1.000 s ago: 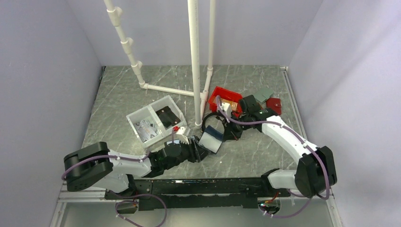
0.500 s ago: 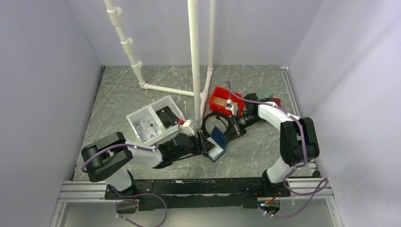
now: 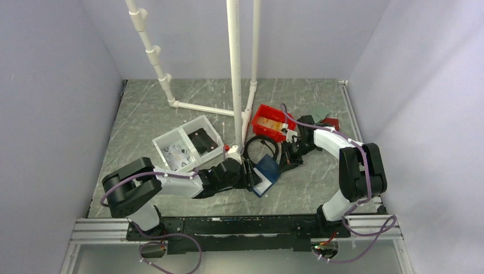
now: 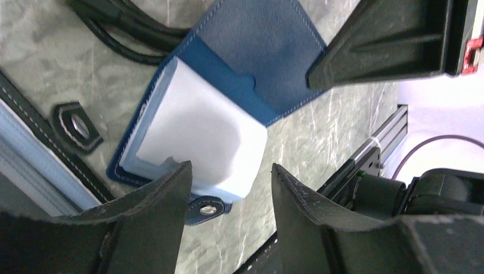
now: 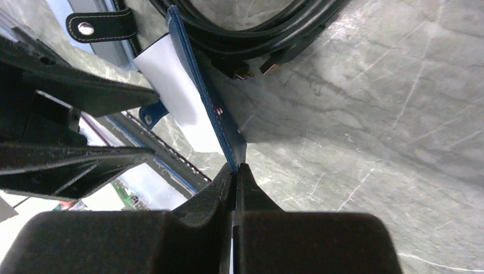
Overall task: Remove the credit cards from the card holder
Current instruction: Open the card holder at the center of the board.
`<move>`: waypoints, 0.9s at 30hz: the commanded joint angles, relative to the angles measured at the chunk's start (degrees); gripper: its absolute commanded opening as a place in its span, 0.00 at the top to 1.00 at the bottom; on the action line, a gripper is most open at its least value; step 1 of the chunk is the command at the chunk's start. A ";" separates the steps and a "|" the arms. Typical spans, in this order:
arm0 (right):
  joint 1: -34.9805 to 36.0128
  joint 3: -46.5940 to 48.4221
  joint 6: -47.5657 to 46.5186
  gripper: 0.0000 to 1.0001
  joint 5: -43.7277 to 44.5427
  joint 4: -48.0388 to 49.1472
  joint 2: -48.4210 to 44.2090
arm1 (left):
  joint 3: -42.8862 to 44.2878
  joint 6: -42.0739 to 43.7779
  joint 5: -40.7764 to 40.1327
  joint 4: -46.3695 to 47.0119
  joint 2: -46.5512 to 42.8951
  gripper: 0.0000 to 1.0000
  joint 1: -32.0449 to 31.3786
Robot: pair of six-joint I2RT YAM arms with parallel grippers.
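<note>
Partly spread, the left gripper (image 4: 228, 171) straddled a light-blue corner of the card holder (image 4: 200, 131) without clamping it; the right gripper (image 5: 235, 166) pinched its navy flap, jaws closed.

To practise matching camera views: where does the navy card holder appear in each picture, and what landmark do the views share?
Top external: card holder near the picture's centre.
Left wrist: card holder in the middle, lying open.
Right wrist: card holder edge-on, upper left.
Shared landmark: black cable beside it.
</note>
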 commanded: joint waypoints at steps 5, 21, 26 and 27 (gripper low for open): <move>-0.35 -0.40 1.54 0.95 2.39 4.71 -1.76 | 1.89 -0.45 -2.16 -7.16 -3.51 0.39 -3.18; -0.31 -3.25 1.63 0.90 0.41 7.55 -2.98 | 2.09 0.82 -3.86 1.99 -1.11 0.44 -3.28; -0.26 -3.52 1.52 0.90 -0.13 7.74 -2.62 | 2.02 0.09 -2.71 5.36 1.03 0.44 -3.06; -0.22 -3.53 1.50 0.90 -0.24 7.69 -2.53 | 2.04 0.02 -2.35 6.11 1.49 0.44 -2.98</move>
